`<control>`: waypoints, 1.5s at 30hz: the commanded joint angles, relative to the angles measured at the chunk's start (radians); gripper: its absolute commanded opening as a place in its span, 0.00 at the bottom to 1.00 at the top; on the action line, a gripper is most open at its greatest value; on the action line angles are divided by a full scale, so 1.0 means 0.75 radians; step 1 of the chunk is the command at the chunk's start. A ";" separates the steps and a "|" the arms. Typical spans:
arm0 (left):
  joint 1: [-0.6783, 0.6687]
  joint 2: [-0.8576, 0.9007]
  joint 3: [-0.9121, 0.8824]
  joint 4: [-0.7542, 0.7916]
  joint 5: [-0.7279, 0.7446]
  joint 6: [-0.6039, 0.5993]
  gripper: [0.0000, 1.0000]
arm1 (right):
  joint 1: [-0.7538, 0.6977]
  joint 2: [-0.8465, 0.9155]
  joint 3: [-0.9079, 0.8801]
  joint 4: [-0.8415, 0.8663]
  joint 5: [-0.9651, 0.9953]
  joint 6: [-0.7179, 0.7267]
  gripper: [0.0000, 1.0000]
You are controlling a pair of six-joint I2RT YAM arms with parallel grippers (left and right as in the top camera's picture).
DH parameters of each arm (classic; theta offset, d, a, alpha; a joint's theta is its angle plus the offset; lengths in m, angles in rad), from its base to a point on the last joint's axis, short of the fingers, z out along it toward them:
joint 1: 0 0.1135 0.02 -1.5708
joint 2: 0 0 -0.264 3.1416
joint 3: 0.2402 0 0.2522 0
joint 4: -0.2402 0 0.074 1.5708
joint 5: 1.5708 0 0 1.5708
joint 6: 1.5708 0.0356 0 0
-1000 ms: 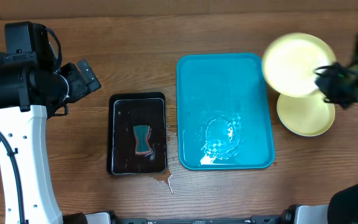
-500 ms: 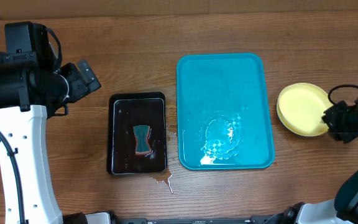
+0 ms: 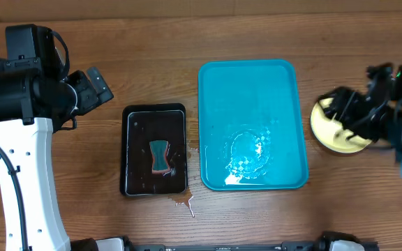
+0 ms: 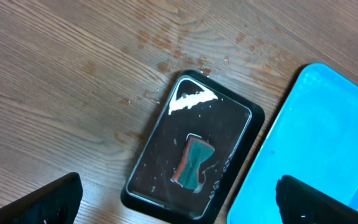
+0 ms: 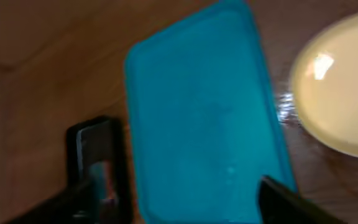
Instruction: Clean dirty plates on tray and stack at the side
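Overhead, your large turquoise rectangular plastic tray (image 3: pixel 248 90) lies centrally; a pale yellow-green round plastic plate (image 3: pixel 329 136) sits right of it, under your blurred right gripper (image 3: pixel 351 111). Left wrist: the left gripper (image 4: pixel 179 180) gapes wide, empty. Right wrist: its 2 fingers (image 5: pixel 291 202) spread, holding nothing.

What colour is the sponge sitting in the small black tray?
Teal with reddish-brown edges; the sponge shows best in the left wrist view.

No writing, label, brand, number or sign can be read anywhere. The tray (image 3: pixel 251 97), the plates (image 3: pixel 323 129), the black tray (image 3: pixel 135 136), the sponge (image 3: pixel 160 156) and the desk (image 3: pixel 152 77) show only plain, unmarked surfaces.
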 commanded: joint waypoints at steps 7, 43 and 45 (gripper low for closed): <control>0.006 0.007 0.016 0.001 0.005 0.025 1.00 | 0.422 -0.265 0.014 -0.015 -0.048 -0.035 1.00; 0.006 0.007 0.016 0.001 0.005 0.025 1.00 | 0.188 -1.552 -1.488 0.983 0.439 -0.049 1.00; 0.006 0.007 0.016 0.001 0.005 0.025 1.00 | 0.188 -1.553 -1.539 1.053 0.437 -0.049 1.00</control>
